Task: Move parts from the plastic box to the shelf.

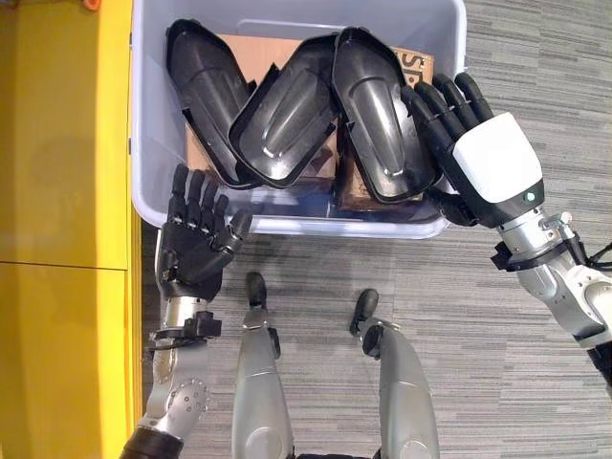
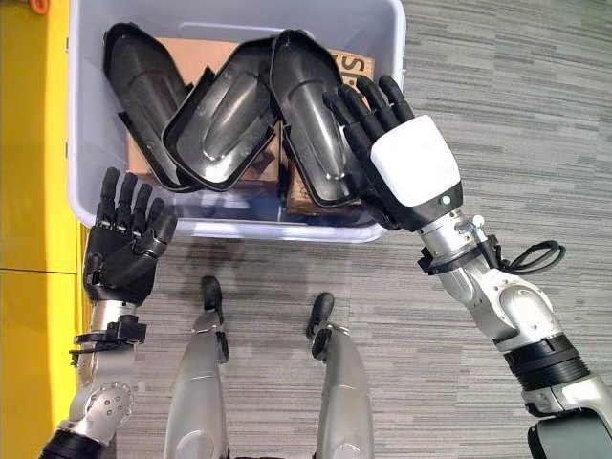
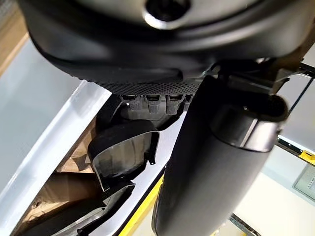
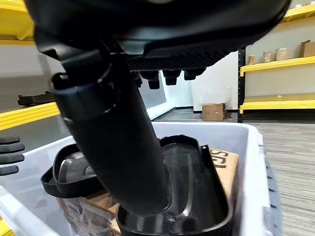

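Nearest me, my left hand hangs with fingers straight at the plastic box's front rim. Three black parts (shell-shaped) lie inside on cardboard. My right hand, fingers extended, hovers just above the rightmost part.

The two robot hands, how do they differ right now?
The right hand reaches over the plastic box, its fingers just above the rightmost black part; the left hand sits outside the near wall, touching no part. The right shows its white back, the left its dark palm. Both are open.
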Tool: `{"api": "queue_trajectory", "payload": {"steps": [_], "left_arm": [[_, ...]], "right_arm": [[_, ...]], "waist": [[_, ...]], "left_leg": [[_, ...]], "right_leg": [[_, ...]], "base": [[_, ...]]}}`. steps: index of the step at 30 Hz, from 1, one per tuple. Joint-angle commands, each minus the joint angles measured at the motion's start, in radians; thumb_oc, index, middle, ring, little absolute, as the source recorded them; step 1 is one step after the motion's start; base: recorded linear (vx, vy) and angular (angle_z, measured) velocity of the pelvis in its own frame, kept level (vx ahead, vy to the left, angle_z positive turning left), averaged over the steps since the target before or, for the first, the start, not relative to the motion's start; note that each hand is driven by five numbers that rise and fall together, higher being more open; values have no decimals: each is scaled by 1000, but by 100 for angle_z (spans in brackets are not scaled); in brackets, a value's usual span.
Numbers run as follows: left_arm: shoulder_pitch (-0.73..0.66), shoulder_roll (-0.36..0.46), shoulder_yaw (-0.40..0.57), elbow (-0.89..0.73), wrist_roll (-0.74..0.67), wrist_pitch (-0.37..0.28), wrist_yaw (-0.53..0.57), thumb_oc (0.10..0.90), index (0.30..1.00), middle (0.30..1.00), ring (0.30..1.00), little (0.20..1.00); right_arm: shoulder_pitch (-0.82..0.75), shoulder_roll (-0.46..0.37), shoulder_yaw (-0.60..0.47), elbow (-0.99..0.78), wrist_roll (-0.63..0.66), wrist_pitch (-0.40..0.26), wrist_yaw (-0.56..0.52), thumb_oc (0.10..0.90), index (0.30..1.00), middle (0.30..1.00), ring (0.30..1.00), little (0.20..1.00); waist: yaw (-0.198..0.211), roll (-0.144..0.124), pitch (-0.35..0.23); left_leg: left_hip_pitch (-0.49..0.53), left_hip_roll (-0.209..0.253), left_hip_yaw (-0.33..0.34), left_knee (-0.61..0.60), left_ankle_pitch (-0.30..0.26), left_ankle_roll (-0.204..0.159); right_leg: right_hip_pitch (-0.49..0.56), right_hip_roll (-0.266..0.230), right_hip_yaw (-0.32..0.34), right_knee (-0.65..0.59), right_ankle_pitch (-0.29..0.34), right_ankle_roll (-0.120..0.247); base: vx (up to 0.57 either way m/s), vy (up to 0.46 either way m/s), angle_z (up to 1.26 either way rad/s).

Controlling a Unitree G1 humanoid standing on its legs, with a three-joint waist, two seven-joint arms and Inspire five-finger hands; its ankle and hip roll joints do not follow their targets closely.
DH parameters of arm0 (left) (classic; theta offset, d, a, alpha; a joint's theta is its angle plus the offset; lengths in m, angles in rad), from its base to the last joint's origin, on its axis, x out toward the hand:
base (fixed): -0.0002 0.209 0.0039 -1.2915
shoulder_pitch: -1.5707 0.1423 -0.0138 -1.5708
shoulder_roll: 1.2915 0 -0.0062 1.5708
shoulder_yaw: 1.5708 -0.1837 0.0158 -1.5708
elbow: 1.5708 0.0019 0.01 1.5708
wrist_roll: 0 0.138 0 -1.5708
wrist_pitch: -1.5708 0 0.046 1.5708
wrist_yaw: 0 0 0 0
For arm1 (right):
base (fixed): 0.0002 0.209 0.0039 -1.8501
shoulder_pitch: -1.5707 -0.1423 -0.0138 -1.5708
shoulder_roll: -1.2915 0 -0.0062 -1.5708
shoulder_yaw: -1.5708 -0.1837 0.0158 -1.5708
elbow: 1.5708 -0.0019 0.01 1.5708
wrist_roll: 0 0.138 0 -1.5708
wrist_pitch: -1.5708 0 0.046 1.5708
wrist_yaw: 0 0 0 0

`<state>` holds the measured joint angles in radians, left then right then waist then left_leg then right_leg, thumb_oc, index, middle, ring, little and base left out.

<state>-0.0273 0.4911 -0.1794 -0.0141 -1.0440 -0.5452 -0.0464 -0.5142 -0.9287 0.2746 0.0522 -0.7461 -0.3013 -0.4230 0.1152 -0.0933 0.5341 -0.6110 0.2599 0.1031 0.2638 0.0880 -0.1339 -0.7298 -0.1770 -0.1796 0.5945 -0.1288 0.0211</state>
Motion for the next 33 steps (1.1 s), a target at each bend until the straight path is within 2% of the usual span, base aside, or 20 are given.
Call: {"api": "queue_trajectory", "payload": {"steps": [1,6,11,12,16,26,33], "left_arm": [[-25,0,28,-120,63,-85,-22,900,1000,1000,1000,1000],[-39,3,27,-121,67,-79,-27,900,1000,1000,1000,1000],[-49,4,26,-118,87,-100,2,900,1000,1000,1000,1000],[-57,5,33,-113,89,-95,-2,900,1000,1000,1000,1000],[-54,7,42,-117,84,-77,-11,900,1000,1000,1000,1000],[-57,0,36,-118,89,-69,-16,900,1000,1000,1000,1000],[-69,-9,35,-94,97,-66,-21,900,1000,1000,1000,1000]], "right_arm": [[-114,-50,2,-12,-5,-7,-42,900,1000,1000,1000,1000],[-146,-53,42,21,-16,15,-26,900,1000,1000,1000,1000],[-157,-50,67,53,-24,28,-34,900,1000,1000,1000,1000],[-162,-42,74,59,-28,61,-44,900,1000,1000,1000,1000],[-140,-29,53,68,-16,120,-62,900,1000,1000,1000,1000],[-120,-13,51,76,-33,100,-32,900,1000,1000,1000,1000],[-176,15,124,155,-32,121,22,900,1000,1000,1000,1000]], "waist": [[-13,50,-14],[-12,50,-14],[-11,51,-14],[-12,51,-14],[-15,49,-14],[-18,45,-14],[-7,51,-14]], "left_leg": [[-22,29,-37,86,-99,13],[-50,26,-42,88,-94,12],[-73,23,-47,86,-88,12],[-78,23,-47,86,-87,12],[-88,23,-48,87,-87,9],[-99,25,-42,98,-94,11],[-126,23,-47,106,-88,9]], "right_leg": [[58,-10,4,-80,18,82],[32,-11,1,-82,24,83],[8,-13,-1,-76,27,82],[2,-13,-1,-74,28,83],[-8,-11,-3,-72,28,82],[-18,-10,-6,-69,29,82],[-46,-10,-18,-49,23,74]], "base": [[0,0,0],[0,0,0],[0,0,0],[0,0,0],[0,-3,2],[0,0,0],[0,0,0]]}}
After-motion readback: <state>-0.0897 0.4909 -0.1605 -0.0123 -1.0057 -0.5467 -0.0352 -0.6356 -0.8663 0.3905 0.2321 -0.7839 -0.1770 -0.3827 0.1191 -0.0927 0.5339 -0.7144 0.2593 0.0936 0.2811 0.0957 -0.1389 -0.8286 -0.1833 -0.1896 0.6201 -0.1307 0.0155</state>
